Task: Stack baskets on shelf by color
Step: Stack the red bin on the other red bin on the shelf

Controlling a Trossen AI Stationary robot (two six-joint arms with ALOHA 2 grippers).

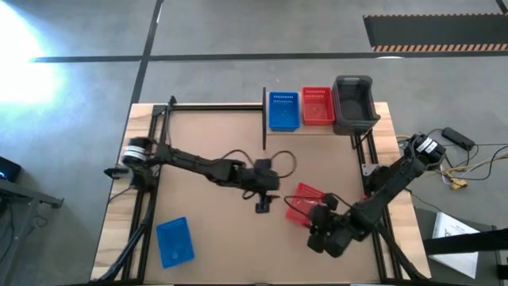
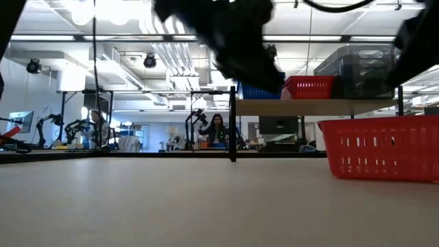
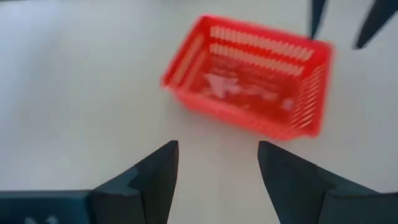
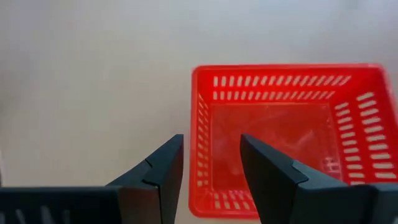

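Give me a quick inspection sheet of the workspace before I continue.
Surface: brown tabletop, bare between items.
Job's things: blue, red and grey plastic baskets on the light wooden shelf; a red plastic basket mid-table; a blue plastic basket at the near left.
Clutter: nothing seen.
Grippers: left hand open beside the mid-table red basket; right hand open over its rim.
Cables: wires off the table's right.
Surroundings: a person seated behind.
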